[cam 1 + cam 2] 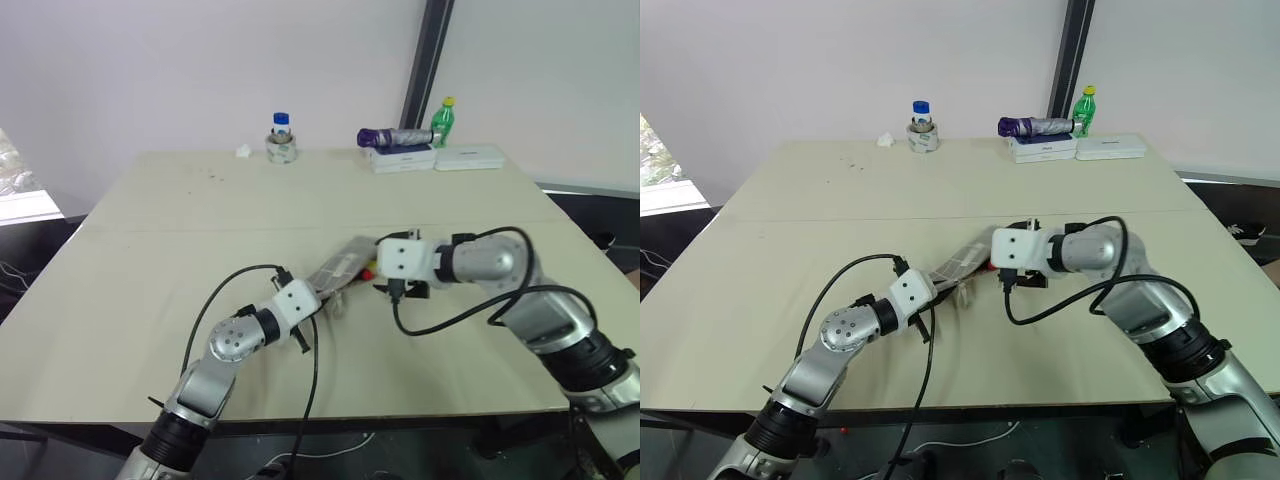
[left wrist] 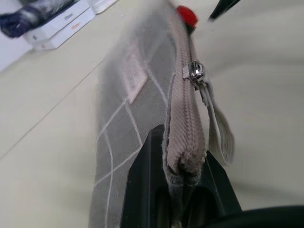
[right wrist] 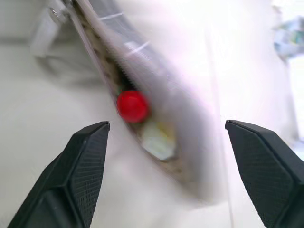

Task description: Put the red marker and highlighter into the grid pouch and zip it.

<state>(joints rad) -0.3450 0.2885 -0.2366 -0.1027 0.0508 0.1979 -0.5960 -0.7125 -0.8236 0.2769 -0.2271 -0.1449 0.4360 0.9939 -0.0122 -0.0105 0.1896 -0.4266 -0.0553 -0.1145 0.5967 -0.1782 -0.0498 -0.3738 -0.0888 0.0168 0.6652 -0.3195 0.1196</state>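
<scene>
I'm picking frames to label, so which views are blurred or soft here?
Right wrist view: the grid pouch and red marker tip are smeared, while the fingers stay crisp. Left wrist view: the zipper pull is sharp and the far boxes soft. Both eye views: evenly lit.

Left hand (image 2: 183, 190) clamped — right hand (image 3: 166, 142) fingers spread wide.

Woven cloth grid pouch (image 2: 142, 80), metal zipper pull (image 2: 196, 72); textured matt black fingers (image 3: 90, 156)
</scene>
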